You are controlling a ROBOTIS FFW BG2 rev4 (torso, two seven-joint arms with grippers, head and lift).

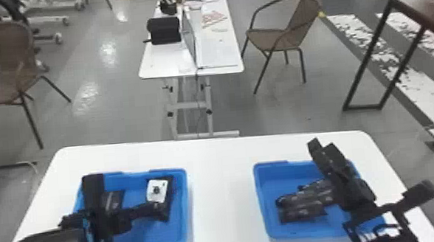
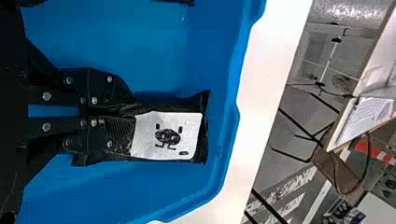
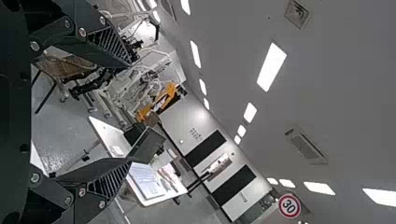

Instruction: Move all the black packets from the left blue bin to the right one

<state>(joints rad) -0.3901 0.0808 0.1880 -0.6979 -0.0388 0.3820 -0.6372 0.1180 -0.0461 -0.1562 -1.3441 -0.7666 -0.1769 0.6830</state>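
Left gripper [image 1: 152,210] dips into the left blue bin [image 1: 187,210], grasping a black packet [image 2: 168,135]; right gripper [image 1: 373,169] points upward, spread wide.

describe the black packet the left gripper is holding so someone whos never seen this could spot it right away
On the near white table, find the blue bin on the left. Toward that bin's right side, the left gripper is clamped on a black packet. A white label with dark markings sets it apart from the dark packet to its left.
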